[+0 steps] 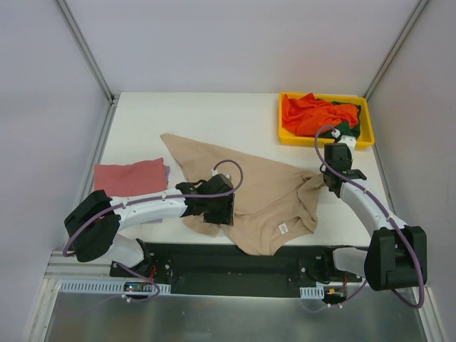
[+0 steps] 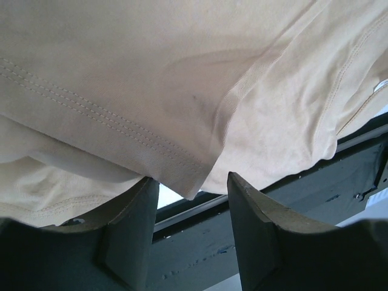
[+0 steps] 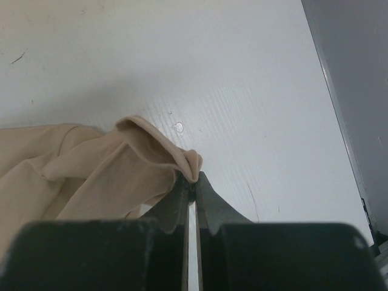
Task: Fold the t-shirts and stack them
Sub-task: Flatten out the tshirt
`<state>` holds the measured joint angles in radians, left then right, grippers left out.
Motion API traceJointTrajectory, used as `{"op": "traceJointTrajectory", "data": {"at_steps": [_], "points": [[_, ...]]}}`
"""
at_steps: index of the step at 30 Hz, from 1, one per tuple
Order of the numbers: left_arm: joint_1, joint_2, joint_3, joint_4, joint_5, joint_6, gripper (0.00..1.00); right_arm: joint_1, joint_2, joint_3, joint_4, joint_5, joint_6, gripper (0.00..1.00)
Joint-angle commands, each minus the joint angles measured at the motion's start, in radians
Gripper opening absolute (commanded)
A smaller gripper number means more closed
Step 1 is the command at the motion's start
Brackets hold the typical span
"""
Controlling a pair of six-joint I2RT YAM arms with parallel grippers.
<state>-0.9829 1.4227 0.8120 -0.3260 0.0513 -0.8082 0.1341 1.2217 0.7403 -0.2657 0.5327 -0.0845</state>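
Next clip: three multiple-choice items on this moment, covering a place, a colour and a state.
1. Where does the orange shirt lie? A at the near edge B in the yellow tray C far left
2. What colour is the folded shirt on the left? A dusty red B blue C black
3. The right gripper has its fingers: A wide open B shut on the tan shirt C shut on nothing
B, orange cloth sits inside its rim; A, red cloth shows there; B, the right wrist view shows cloth pinched.

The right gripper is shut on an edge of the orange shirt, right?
Not orange. The right gripper is shut on an edge of the tan shirt, as the right wrist view shows. The orange shirt lies in the yellow tray.
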Motion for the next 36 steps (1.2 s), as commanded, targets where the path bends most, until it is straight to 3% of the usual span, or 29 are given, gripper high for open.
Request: {"op": "traceJointTrajectory", "data": {"at_steps": [1,9,14,22,29,31,36], "points": [[-0.011,0.018,0.064,-0.056,-0.039,-0.011,0.48,-0.008,-0.008,0.019,-0.001,-0.008,0.019,0.01],[-0.011,0.048,0.115,-0.153,-0.146,-0.002,0.49,-0.008,0.009,0.027,-0.01,0.004,0.015,0.0],[-0.011,0.085,0.157,-0.202,-0.189,0.009,0.43,-0.008,0.019,0.034,-0.018,0.003,0.014,0.0],[-0.019,0.137,0.21,-0.225,-0.189,0.023,0.17,-0.008,0.03,0.039,-0.023,0.009,0.014,0.0],[-0.026,0.094,0.22,-0.265,-0.194,0.033,0.16,-0.008,0.035,0.044,-0.029,0.015,0.014,0.0],[-0.026,0.09,0.233,-0.275,-0.199,0.044,0.0,-0.008,0.033,0.045,-0.03,0.015,0.014,0.0],[-0.026,0.084,0.265,-0.283,-0.202,0.067,0.0,-0.008,0.027,0.045,-0.03,0.018,0.012,0.0]]}}
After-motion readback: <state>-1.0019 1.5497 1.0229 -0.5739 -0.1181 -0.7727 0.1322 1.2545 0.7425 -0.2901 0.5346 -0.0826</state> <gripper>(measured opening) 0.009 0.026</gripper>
